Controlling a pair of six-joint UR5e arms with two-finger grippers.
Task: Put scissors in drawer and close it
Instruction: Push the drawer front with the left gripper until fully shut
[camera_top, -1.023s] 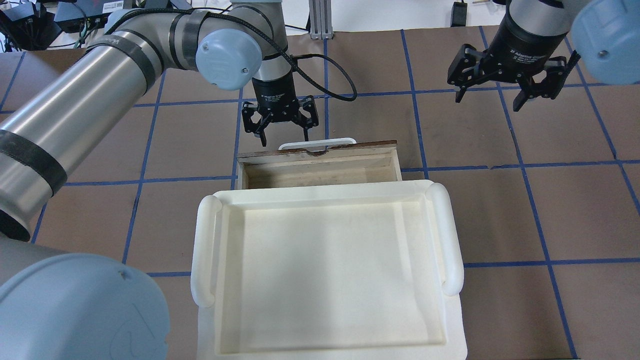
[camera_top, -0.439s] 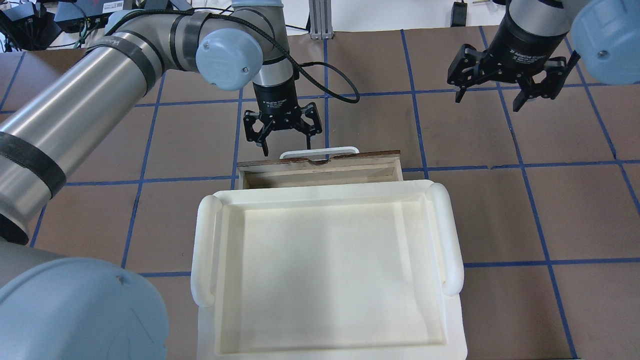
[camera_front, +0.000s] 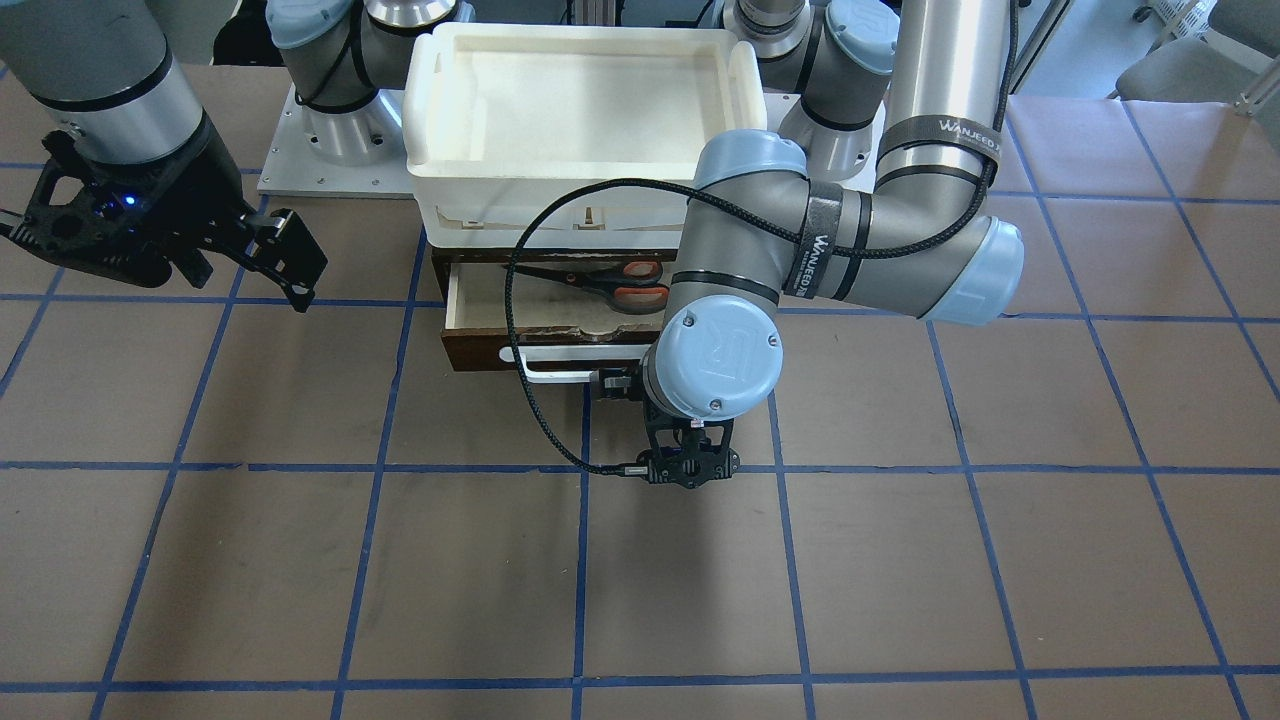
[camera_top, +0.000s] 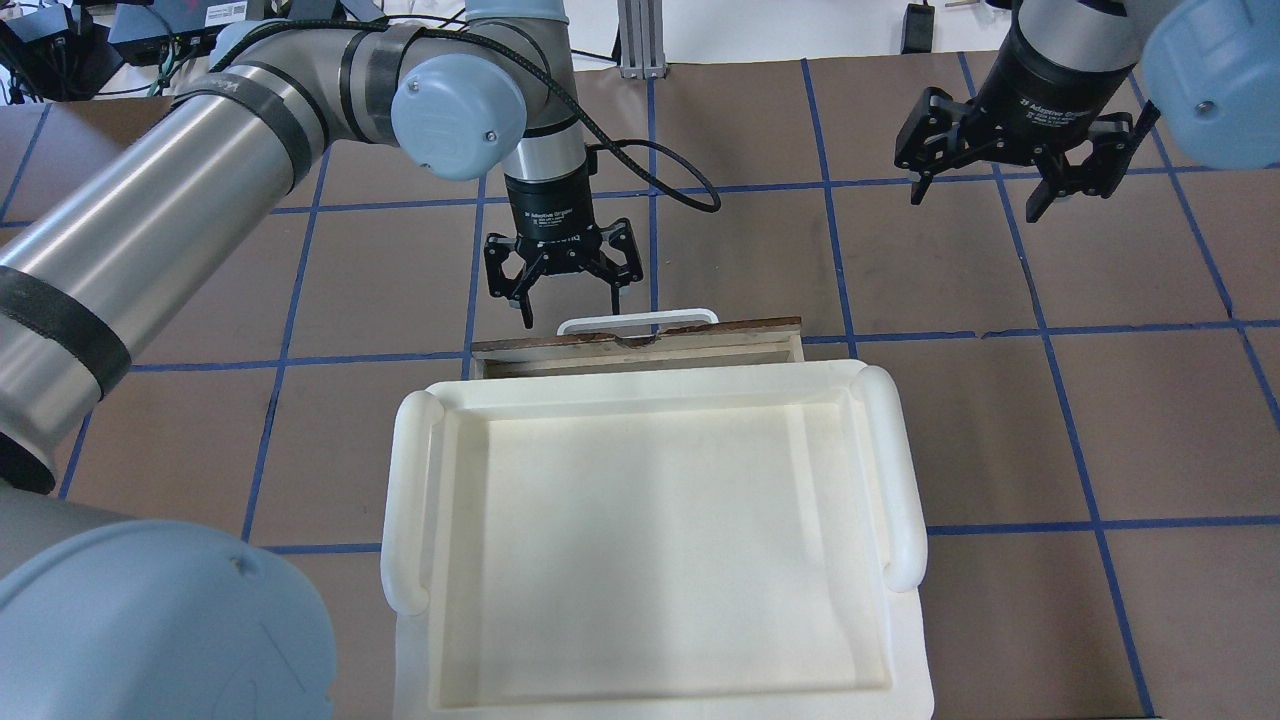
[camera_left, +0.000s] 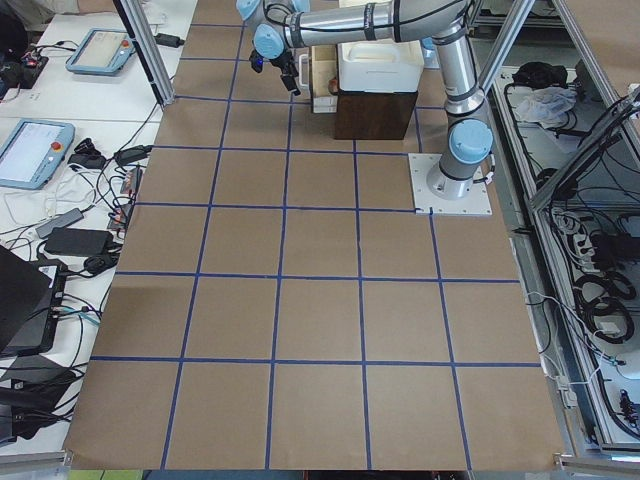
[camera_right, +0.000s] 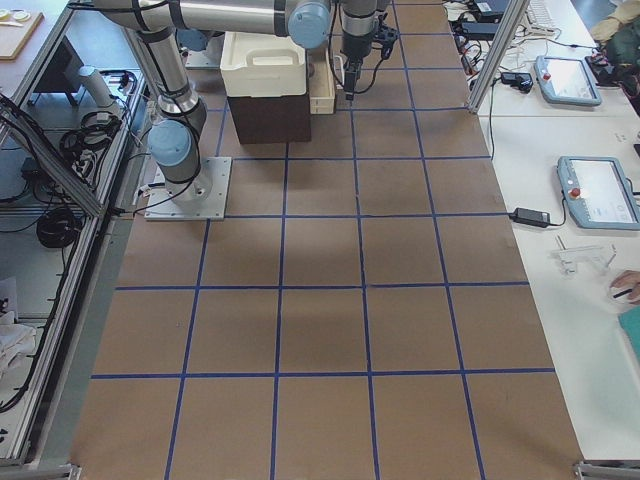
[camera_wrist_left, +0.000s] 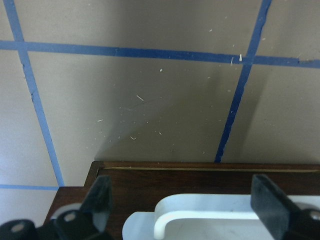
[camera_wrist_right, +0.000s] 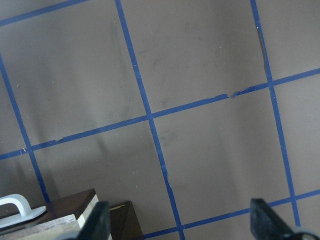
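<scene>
The drawer is dark brown with a white bar handle. It sticks out a little from under the white tray. The scissors lie inside it, grey with orange-red loops; they show only in the front-facing view. My left gripper is open and empty at the drawer's front. In the left wrist view one end of the handle lies between its fingers. My right gripper is open and empty above the table, far to the drawer's right.
A white tray sits on top of the cabinet, over most of the drawer. The brown table has a blue tape grid. A black cable loops from my left wrist in front of the drawer.
The drawer has slid inwards, so less of its inside shows. My left gripper has moved with it towards the cabinet, still open. The right arm has not moved.
</scene>
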